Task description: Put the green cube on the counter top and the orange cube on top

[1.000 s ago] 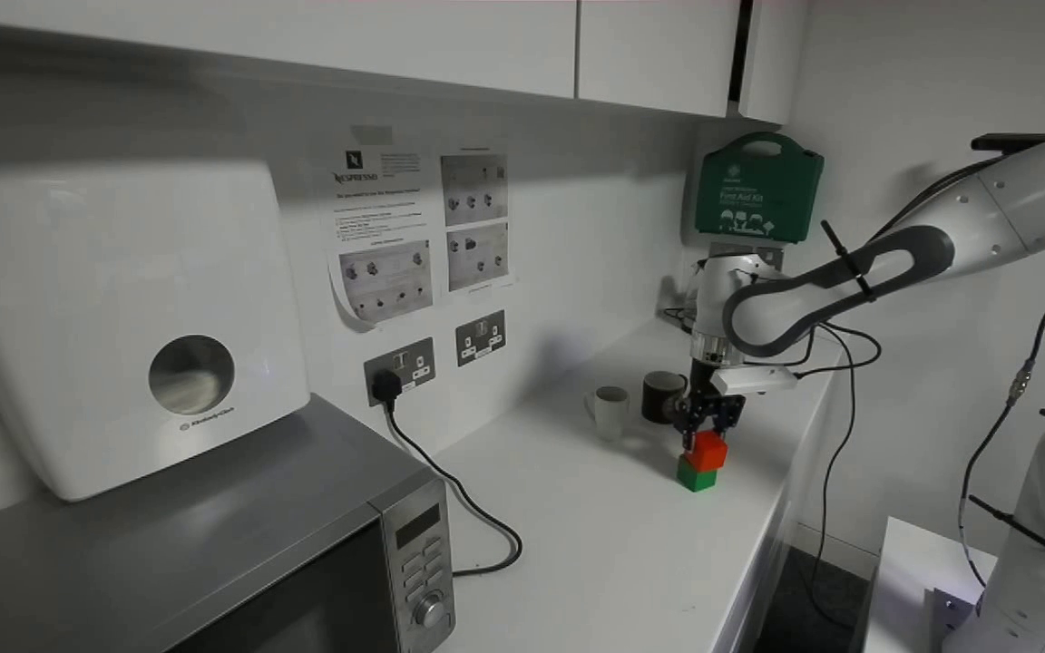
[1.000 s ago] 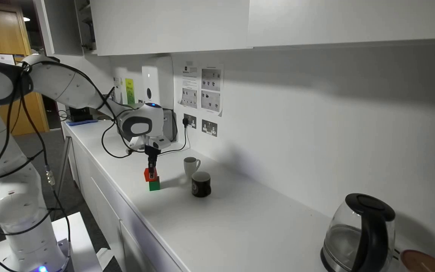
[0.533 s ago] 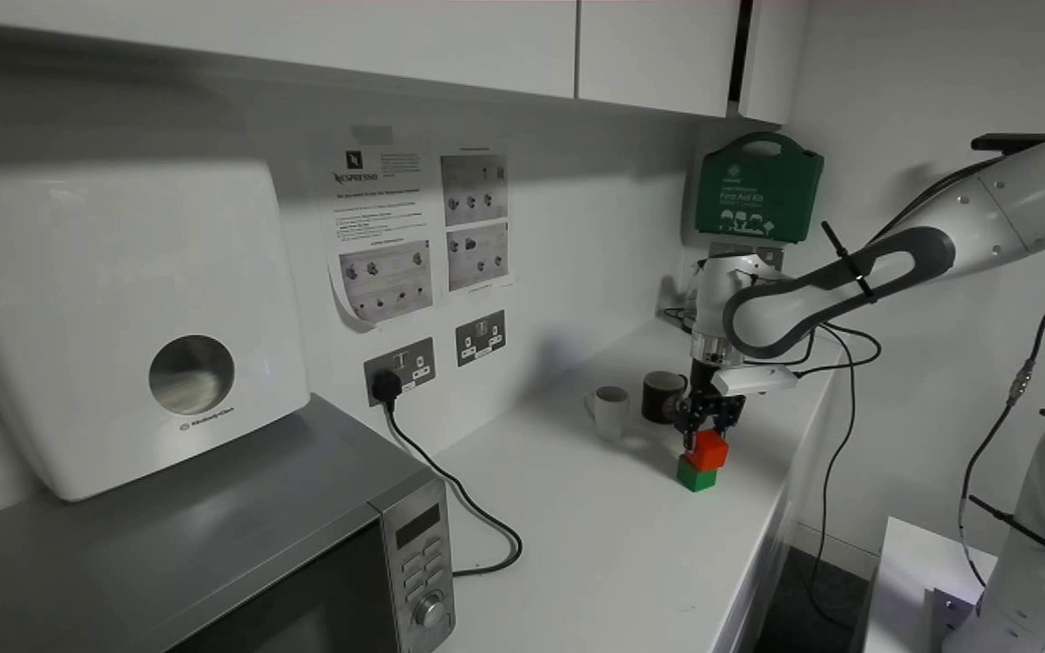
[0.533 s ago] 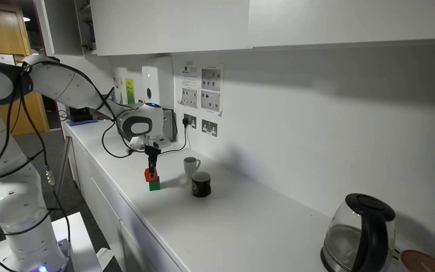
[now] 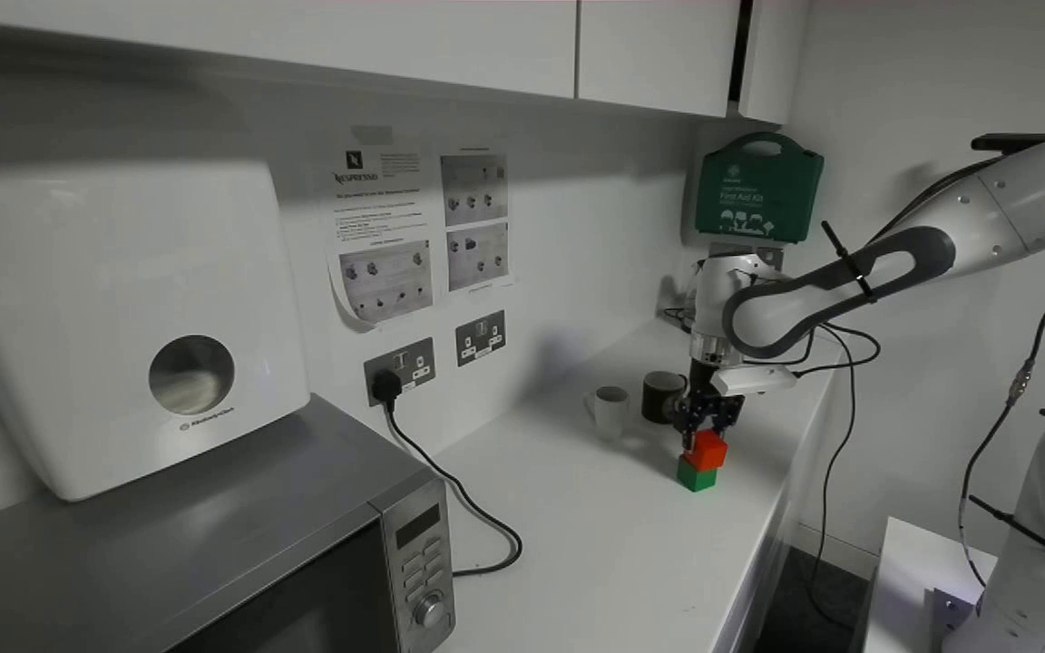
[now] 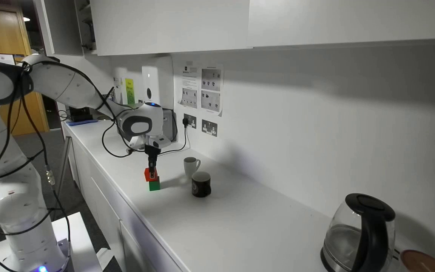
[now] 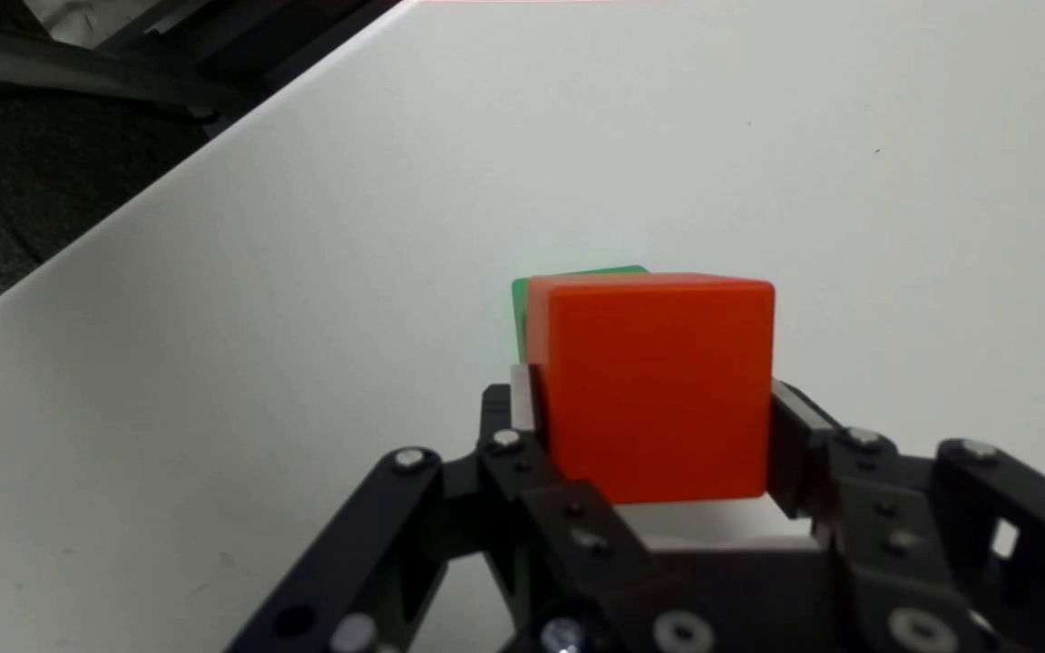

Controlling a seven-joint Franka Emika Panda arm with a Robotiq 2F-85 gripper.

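The orange cube point(image 7: 659, 390) is between my fingers in the wrist view, with a finger pad against each side. It shows in both exterior views point(image 5: 708, 452) point(image 6: 147, 176). The green cube point(image 5: 697, 477) stands on the white counter top point(image 5: 595, 526) directly below the orange cube. It also shows in an exterior view point(image 6: 154, 185). In the wrist view only a strip of the green cube point(image 7: 520, 301) shows past the orange one. The orange cube sits slightly offset over the green one; whether they touch is hard to tell. My gripper point(image 7: 654, 404) points down, shut on the orange cube.
A white mug point(image 5: 611, 413) and a dark mug point(image 5: 662, 397) stand near the cubes, toward the wall. A microwave point(image 5: 305, 535) and its cable point(image 5: 495, 521) stand on the counter. A glass kettle point(image 6: 359, 234) is at the other end. The counter's front edge point(image 7: 169, 172) is close.
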